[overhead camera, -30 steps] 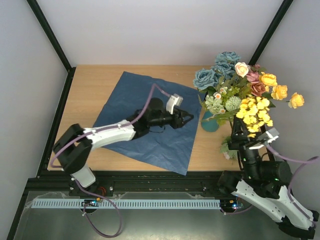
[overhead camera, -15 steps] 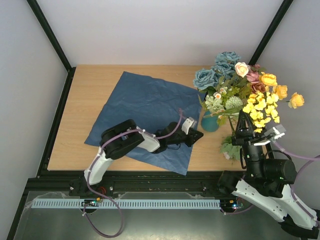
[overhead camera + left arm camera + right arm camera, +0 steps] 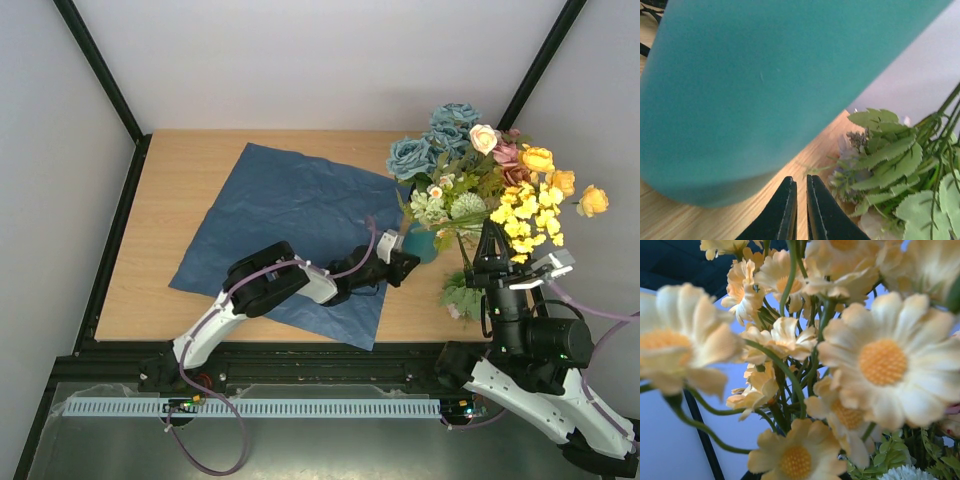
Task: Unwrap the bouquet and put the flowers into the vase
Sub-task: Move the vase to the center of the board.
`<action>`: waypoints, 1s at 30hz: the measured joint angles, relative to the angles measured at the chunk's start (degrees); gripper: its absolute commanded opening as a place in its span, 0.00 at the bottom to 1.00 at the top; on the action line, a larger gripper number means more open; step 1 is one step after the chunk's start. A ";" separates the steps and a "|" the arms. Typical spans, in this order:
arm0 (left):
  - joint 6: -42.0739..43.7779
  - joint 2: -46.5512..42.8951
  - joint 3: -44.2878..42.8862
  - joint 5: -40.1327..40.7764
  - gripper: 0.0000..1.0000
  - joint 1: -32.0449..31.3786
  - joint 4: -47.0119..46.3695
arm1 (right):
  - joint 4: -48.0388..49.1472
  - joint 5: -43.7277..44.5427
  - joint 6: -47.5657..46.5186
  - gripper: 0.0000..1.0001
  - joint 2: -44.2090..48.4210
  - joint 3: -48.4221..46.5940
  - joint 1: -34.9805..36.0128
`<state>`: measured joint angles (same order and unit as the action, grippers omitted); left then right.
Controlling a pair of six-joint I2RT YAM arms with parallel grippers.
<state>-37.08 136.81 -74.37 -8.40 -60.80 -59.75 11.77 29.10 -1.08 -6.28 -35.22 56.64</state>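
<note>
The teal vase (image 3: 421, 244) stands at the paper's right edge with blue, pink and orange flowers (image 3: 455, 160) in it. My left gripper (image 3: 406, 263) lies low at the vase's foot, shut and holding nothing. In the left wrist view the vase (image 3: 760, 90) fills the upper left, just beyond the gripper (image 3: 801, 205). My right gripper (image 3: 490, 242) points upward to the right of the vase, shut on the stems of a yellow flower sprig (image 3: 525, 222). Those yellow blooms (image 3: 880, 365) fill the right wrist view and hide the fingers.
The unfolded blue paper (image 3: 280, 215) lies flat on the wooden table (image 3: 175, 190), with the left arm stretched across its near corner. A leafy green sprig (image 3: 460, 298), (image 3: 890, 155) lies on the table right of the vase. Black frame posts stand at the back corners.
The left arm swung right from above the right part of the paper to the vase's foot, and its jaws closed. The right gripper with the yellow sprig shifted slightly right.
</note>
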 measured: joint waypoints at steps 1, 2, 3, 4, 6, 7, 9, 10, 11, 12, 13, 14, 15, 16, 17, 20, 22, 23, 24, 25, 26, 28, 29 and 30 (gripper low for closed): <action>-0.15 0.39 -0.57 0.44 0.07 0.00 -0.11 | 0.22 0.07 0.00 0.01 0.00 0.00 0.00; -0.48 0.96 -1.36 1.01 0.07 -0.02 -0.15 | 0.48 0.13 0.00 0.01 0.00 0.00 0.00; -0.66 1.49 -2.08 1.42 0.07 -0.04 -0.15 | 0.61 0.15 0.00 0.01 0.00 0.00 0.00; -0.70 2.10 -2.89 1.79 0.07 -0.04 -0.13 | 0.74 0.20 0.00 0.01 0.00 0.00 0.00; -0.70 2.97 -4.13 2.01 0.07 -0.07 0.26 | 0.92 0.26 0.00 0.01 0.00 0.00 0.00; -0.68 3.26 -4.66 2.14 0.07 -0.07 0.61 | 0.98 0.26 0.00 0.01 0.00 0.00 0.00; -0.63 3.56 -5.57 2.67 0.06 -0.07 1.29 | 0.98 0.26 -0.02 0.01 0.00 0.00 0.00; -0.61 3.61 -5.90 2.95 0.06 -0.11 1.49 | 0.98 0.28 -0.02 0.01 0.00 0.00 0.00; -0.61 3.61 -6.12 3.10 0.06 -0.15 1.55 | 0.98 0.28 -0.04 0.01 0.00 0.00 0.00; -0.61 3.65 -6.34 3.21 0.06 -0.17 1.64 | 0.98 0.28 -0.07 0.01 0.00 0.00 0.00; -0.61 3.67 -6.40 3.39 0.06 -0.17 1.73 | 0.96 0.31 -0.09 0.01 0.00 0.00 0.00; -0.57 3.76 -6.47 3.61 0.06 -0.15 1.75 | 0.96 0.31 -0.13 0.01 0.00 0.00 0.00; -0.50 3.85 -6.54 3.93 0.06 -0.13 1.75 | 0.96 0.33 -0.15 0.01 0.02 0.00 0.00; -0.44 3.87 -6.58 4.15 0.05 -0.09 1.77 | 0.94 0.37 -0.17 0.01 0.04 0.02 0.00; -0.39 3.87 -6.58 4.31 0.05 -0.04 1.79 | 0.94 0.42 -0.20 0.01 0.09 0.04 0.00; -0.20 3.87 -6.60 4.76 0.05 0.20 1.81 | 0.90 0.74 -0.26 0.01 0.59 0.15 0.00; 0.00 3.89 -6.64 5.03 0.05 0.44 1.84 | 0.90 1.14 -0.42 0.01 1.14 0.28 0.00; 0.07 3.96 -6.69 5.16 0.05 0.52 1.84 | 0.90 1.29 -0.46 0.01 1.33 0.35 0.00; 0.22 4.07 -6.82 5.29 0.05 0.66 1.84 | 0.81 1.42 -0.48 0.01 1.51 0.39 0.00; 0.31 4.24 -7.15 5.40 0.05 0.76 1.86 | 0.70 1.57 -0.52 0.01 1.57 0.42 0.00; 0.48 4.50 -7.50 5.60 0.05 0.87 1.86 | 0.46 1.79 -0.68 0.01 1.70 0.50 0.00; 0.66 5.09 -8.37 5.73 0.05 1.14 1.88 | 0.46 2.05 -0.85 0.01 1.75 0.70 0.00; 0.70 5.33 -8.72 5.84 0.05 1.25 1.95 | 0.44 2.36 -1.05 0.01 1.79 1.03 0.00; 0.72 5.62 -9.25 5.92 0.05 1.36 2.05 | 0.42 2.69 -1.27 0.01 1.84 1.38 0.00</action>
<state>-36.36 142.43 -83.61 -2.48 -59.44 -57.69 12.19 31.79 -2.35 -4.45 -33.85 56.64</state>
